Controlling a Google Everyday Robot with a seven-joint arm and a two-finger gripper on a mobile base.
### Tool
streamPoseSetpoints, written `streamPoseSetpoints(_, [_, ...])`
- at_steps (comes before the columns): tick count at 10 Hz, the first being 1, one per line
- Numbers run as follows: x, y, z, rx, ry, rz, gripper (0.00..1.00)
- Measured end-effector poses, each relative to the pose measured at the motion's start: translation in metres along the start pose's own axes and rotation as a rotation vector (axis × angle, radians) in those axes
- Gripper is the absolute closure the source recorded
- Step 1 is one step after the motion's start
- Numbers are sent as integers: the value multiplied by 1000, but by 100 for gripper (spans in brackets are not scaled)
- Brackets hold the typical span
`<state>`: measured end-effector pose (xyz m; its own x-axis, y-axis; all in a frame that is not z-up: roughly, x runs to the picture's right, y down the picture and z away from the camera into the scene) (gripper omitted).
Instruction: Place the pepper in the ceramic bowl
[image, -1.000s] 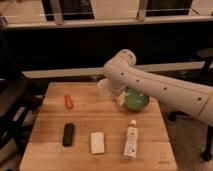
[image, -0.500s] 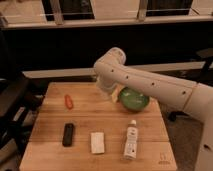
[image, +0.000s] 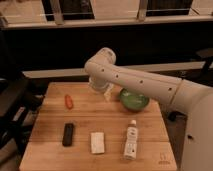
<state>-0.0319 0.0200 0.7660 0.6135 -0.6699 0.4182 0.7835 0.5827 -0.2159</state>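
Observation:
The pepper (image: 69, 101) is small, elongated and red-orange, lying on the left part of the wooden table (image: 50, 150). The ceramic bowl (image: 133, 100) is round, glossy green and stands at the table's right back. My arm reaches in from the right and bends above the table's back middle. The gripper (image: 106, 93) hangs down between the pepper and the bowl, well above the table, nearer to the bowl. It holds nothing that I can see.
A black remote-like block (image: 68, 134), a white rectangular packet (image: 97, 142) and a white bottle lying on its side (image: 130, 139) sit along the table's front. A translucent cup (image: 96, 85) is partly hidden behind the arm. Dark chairs stand left and right.
The arm has swung left across the table, from over the bowl toward the middle; the bowl is more exposed now. The pepper and the other things have not moved.

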Motion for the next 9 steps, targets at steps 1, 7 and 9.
streamPoseSetpoints(1, [0, -2, 2, 2, -2, 1, 20])
streamPoseSetpoints(7, [-21, -39, 24, 3, -21, -98, 20])
streamPoseSetpoints(9, [-24, -46, 31, 3, -19, -139, 20])
